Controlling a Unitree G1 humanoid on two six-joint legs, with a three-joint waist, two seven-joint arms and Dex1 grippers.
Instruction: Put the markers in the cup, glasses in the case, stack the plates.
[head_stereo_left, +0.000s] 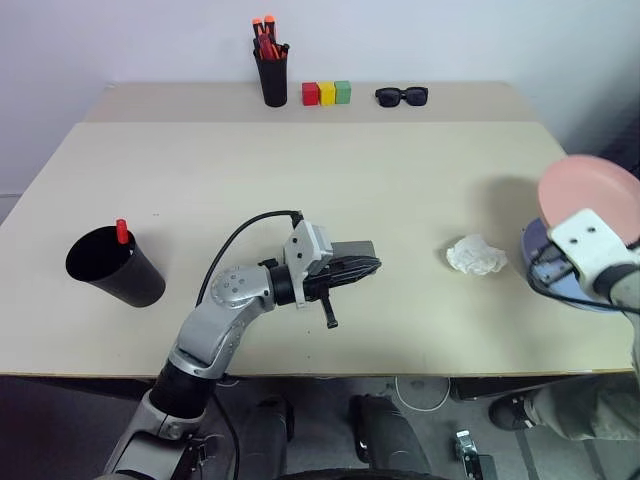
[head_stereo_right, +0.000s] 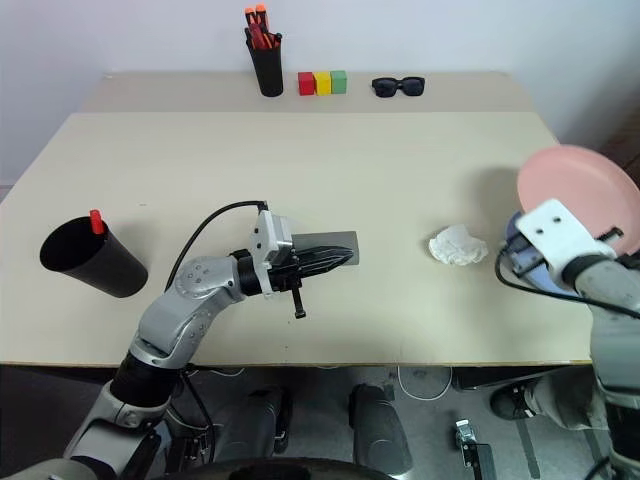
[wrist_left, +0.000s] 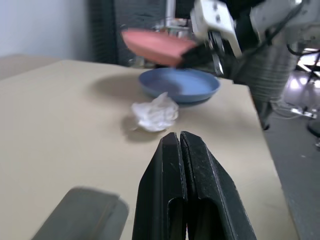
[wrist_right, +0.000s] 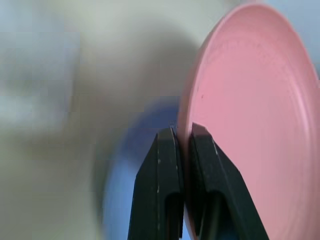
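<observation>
Two plates sit at the table's (head_stereo_left: 300, 180) right edge, the pink plate (wrist_right: 250, 125) pinched by the right gripper (wrist_right: 182, 132) above the blue plate (wrist_left: 180, 86), seemingly just clear of it, while the left gripper (wrist_left: 179, 137), fingers together, hovers by the grey case (head_stereo_right: 335, 243).

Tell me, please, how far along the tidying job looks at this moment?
Looks done: a red-tipped marker stands in the cup, and the case is shut. In hand: the right claw grips the pink plate above the blue plate. Left: setting it down; I cannot see a second marker in the cup or any glasses in the case.
</observation>
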